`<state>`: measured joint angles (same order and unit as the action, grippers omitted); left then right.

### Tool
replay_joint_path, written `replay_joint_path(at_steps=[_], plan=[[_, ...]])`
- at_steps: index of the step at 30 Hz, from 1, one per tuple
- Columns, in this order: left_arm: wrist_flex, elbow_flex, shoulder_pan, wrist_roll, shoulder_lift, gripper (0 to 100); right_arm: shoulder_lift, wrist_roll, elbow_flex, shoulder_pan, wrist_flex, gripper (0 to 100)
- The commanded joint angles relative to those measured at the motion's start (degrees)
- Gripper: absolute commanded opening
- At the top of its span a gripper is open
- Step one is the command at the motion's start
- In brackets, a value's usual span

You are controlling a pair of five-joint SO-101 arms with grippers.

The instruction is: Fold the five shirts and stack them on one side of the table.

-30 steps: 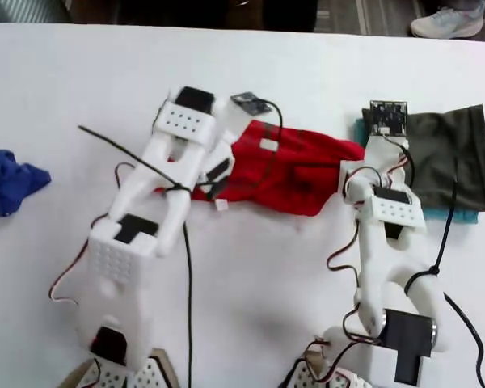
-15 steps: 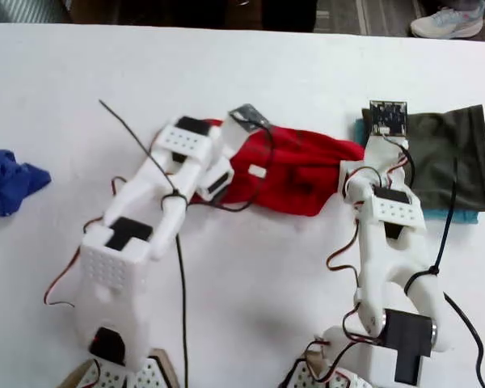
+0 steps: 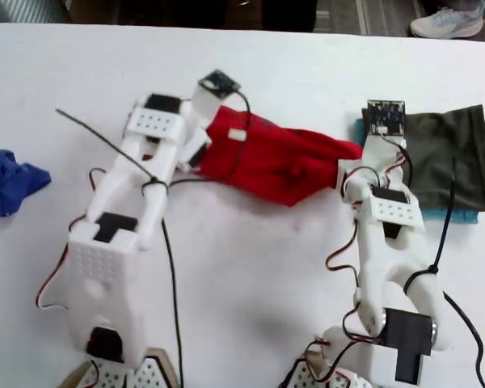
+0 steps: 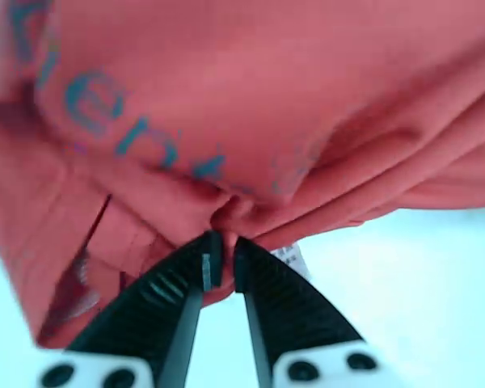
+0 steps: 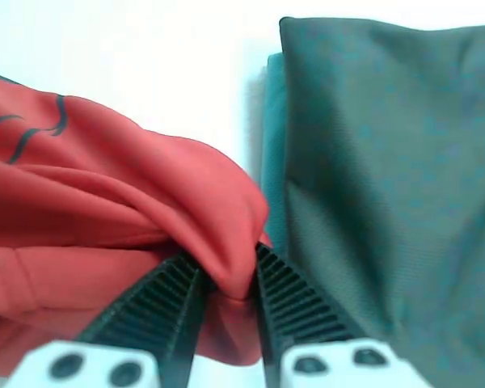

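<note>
A red shirt point(image 3: 267, 162) lies stretched across the middle of the table between both arms. My left gripper point(image 3: 196, 150) is shut on its left end; the left wrist view shows the black fingers point(image 4: 178, 283) pinching a bunched fold of the red shirt point(image 4: 226, 105), which bears teal print. My right gripper point(image 3: 349, 164) is shut on the shirt's right end point(image 5: 105, 210), cloth gathered between the jaws. Just right of it a folded dark green shirt point(image 3: 453, 158) lies on a teal shirt point(image 3: 462, 217). A crumpled blue shirt point(image 3: 8, 182) sits at the far left.
Both arms' red and black cables point(image 3: 170, 267) trail over the white table point(image 3: 259, 267). The folded stack point(image 5: 388, 162) lies close beside the right gripper point(image 5: 226, 271). The table's far edge point(image 3: 226, 26) runs along the back.
The left arm has swung left and toward the table's far side with the red shirt's end in its grip, pulling the shirt out longer. The right arm has kept still.
</note>
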<state>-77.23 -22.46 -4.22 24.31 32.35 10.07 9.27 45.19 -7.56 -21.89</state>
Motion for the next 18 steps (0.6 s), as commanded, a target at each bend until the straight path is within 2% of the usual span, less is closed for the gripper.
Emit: replay_joint_path(at_steps=[1, 5, 10, 14, 18], plan=[[-7.5, -8.4, 0.2, -0.7, -6.5, 3, 0.7, -0.5, -0.4, -0.6, 0.8, 2.1], [-15.8, -15.3, -1.9, -0.4, -9.6, 3, 2.9, -0.5, -0.4, -0.5, -0.4, 2.1], [-24.6, -22.9, -4.7, -0.4, -13.4, 3, 13.8, -0.1, -0.4, 0.8, -7.4, 2.1], [-25.1, -23.6, -4.5, -0.6, -19.1, 3, 25.5, 0.1, -0.4, 4.3, -15.4, 2.1], [-25.1, -18.9, -4.4, -0.6, -27.7, 3, 38.6, 0.4, -0.4, 7.4, -24.1, 2.1]])
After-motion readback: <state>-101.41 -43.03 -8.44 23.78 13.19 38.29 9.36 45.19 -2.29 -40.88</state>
